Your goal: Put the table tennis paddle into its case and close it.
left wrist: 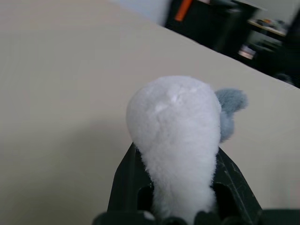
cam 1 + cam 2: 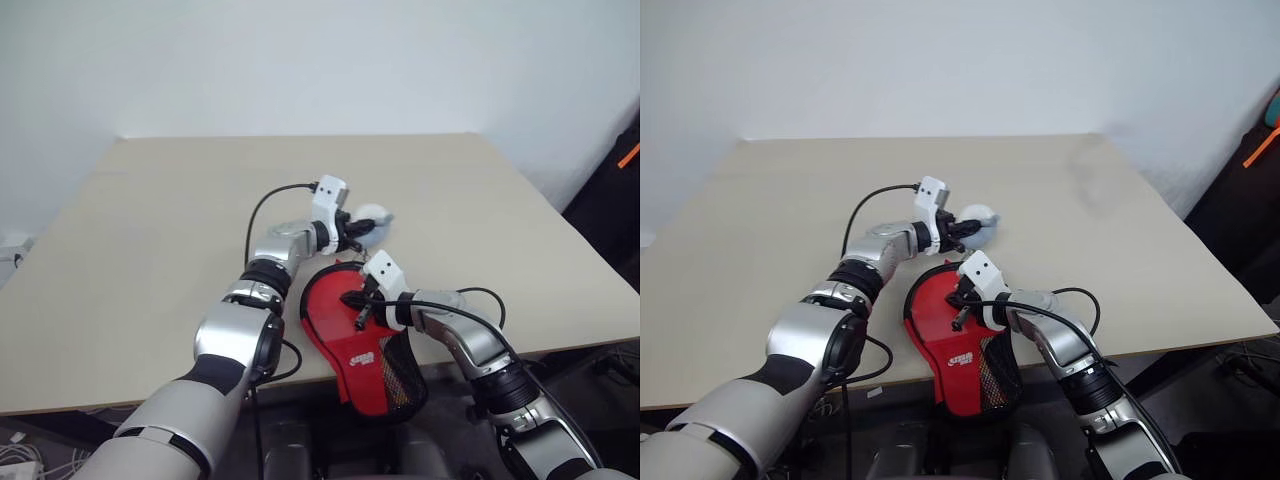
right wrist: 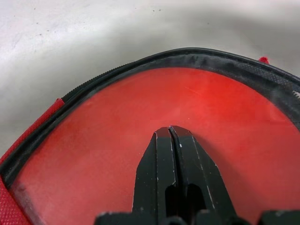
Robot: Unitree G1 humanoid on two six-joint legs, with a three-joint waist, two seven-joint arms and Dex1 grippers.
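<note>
The red case (image 2: 325,325) lies at the table's front edge, its mesh handle end hanging over the edge. Black trim rims its round part, and a smooth red face shows under the clear panel (image 3: 140,112); I cannot tell whether that is the table tennis paddle. My right gripper (image 2: 360,318) is shut with nothing between its fingers, its tips (image 3: 171,129) resting on that panel. Just beyond the case, my left gripper (image 2: 356,232) is shut on the pale plush-ball charm (image 1: 176,122), held a little above the table.
The beige table (image 2: 150,250) spreads wide to the left and far side. Dark equipment (image 2: 615,200) stands past the table's right edge. A black cable loops from each wrist.
</note>
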